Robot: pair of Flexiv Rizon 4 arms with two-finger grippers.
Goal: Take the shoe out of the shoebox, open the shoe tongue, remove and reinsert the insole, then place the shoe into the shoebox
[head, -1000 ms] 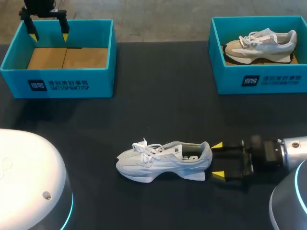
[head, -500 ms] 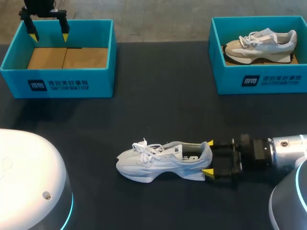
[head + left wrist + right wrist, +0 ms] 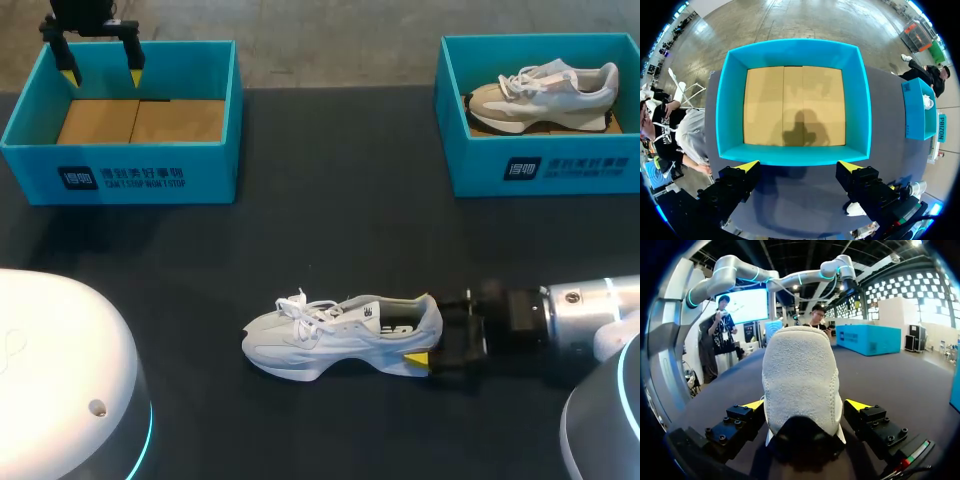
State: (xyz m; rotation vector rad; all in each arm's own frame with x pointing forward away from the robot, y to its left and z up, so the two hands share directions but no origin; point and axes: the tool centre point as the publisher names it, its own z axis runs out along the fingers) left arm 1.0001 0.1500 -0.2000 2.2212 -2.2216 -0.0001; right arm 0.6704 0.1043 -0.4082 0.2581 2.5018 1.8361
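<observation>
Teal shoeboxes, two of them, sit at the far corners of the dark table (image 3: 330, 200). The right box (image 3: 545, 165) holds one beige shoe (image 3: 540, 95). The left box (image 3: 120, 175) shows its cardboard floor, with the left gripper (image 3: 98, 62) hanging spread over its far wall. One white shoe (image 3: 340, 335) stands on its sole mid-table — the right gripper (image 3: 425, 328) straddles its heel, fingers apart, unclamped.

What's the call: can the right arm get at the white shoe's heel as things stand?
Probably yes. The right pincer is open, with the heel of the white shoe between its fingers. Nothing sits between either finger and the heel, so closing should be enough.
</observation>
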